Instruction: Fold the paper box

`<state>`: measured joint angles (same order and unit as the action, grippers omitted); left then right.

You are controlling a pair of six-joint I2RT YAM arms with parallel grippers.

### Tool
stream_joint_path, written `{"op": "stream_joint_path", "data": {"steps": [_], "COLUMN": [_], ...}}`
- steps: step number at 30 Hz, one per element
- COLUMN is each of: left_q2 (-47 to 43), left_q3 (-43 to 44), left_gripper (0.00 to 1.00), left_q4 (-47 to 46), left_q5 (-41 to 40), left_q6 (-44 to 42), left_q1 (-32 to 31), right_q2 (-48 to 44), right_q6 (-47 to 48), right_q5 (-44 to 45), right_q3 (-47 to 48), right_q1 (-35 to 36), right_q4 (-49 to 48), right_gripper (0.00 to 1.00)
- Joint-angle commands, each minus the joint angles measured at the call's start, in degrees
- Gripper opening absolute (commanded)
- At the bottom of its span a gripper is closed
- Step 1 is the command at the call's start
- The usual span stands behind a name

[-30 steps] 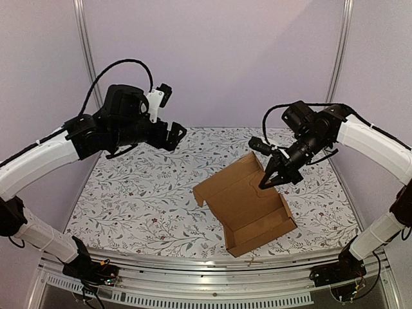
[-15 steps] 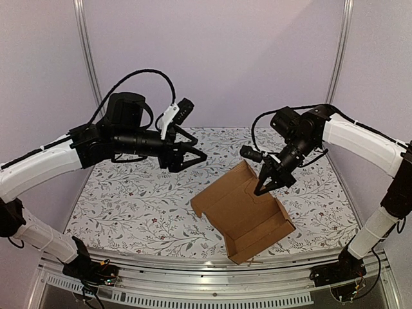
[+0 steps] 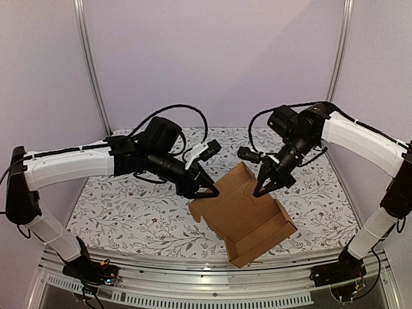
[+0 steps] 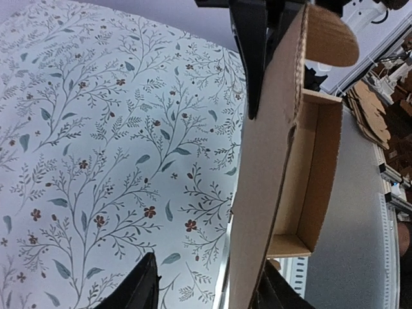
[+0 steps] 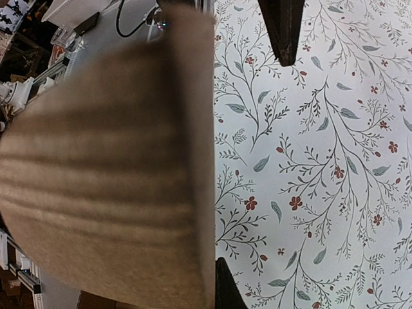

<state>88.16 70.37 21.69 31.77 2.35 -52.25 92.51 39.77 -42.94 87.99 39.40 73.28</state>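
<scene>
Paper box (image 3: 248, 215): plain brown corrugated card, matte, half formed. It is a shallow open tray with raised walls plus a flat panel ending in a rounded tab. It is held up right of centre in the top view, above the tabletop (image 3: 129, 199), which is white, printed with leafy sprigs and small red flowers.

Left pincer (image 3: 206, 188): black, at the panel's left edge, mid-frame. Wrist view: fingers (image 4: 138, 290) part spread astride the fluted card edge, the lower-left one clear of it.

Right pincer (image 3: 261, 190): tapered tips pressed together on the box's upright rear flap. Its wrist view: blurred card fills the left half.
</scene>
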Motion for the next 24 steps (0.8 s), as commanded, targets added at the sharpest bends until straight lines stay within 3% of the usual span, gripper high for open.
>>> {"op": "stream_joint_path", "data": {"steps": [1, 6, 11, 13, 17, 21, 23, 24], "left_q2": [0.5, 2.4, 3.2, 3.1, 2.3, 2.0, 1.7, 1.6], "left_q3": [-1.4, -1.5, -1.6, -1.9, -2.9, -3.3, -3.5, -3.5], "left_gripper": [0.42, 0.36, 0.06, 0.0, 0.0, 0.0, 0.0, 0.0], "left_q4": [-3.3, -3.9, -4.6, -4.8, -5.9, -6.2, -6.3, -6.5], "left_q5": [8.0, 11.6, 13.4, 13.2, 15.0, 15.5, 15.8, 16.1], "left_q6": [1.3, 1.5, 2.2, 2.2, 2.0, 1.6, 1.4, 1.4], "left_q1": [-0.4, -0.4, -0.5, -0.6, -0.9, -1.0, -1.0, -1.0], "right_q2": [2.4, 4.3, 5.5, 5.7, 5.9, 5.2, 5.1, 5.1], "right_q6": [-0.8, -2.2, -3.8, -4.0, -4.3, -5.0, -5.3, -5.3], "right_q5": [0.3, 1.1, -0.5, -1.6, -3.1, -3.5, -3.6, -3.5], "right_q3": [2.4, 4.3, 6.3, 6.7, 7.5, 7.6, 7.7, 7.8], "right_q1": [1.2, 2.6, 3.1, 3.0, 3.0, 3.0, 3.0, 3.0], "right_q4": [0.9, 0.2, 0.2, 0.3, 1.1, 1.0, 1.1, 1.1], "right_gripper": [0.0, 0.0, 0.0, 0.02, 0.15, 0.2, 0.15, 0.07]}}
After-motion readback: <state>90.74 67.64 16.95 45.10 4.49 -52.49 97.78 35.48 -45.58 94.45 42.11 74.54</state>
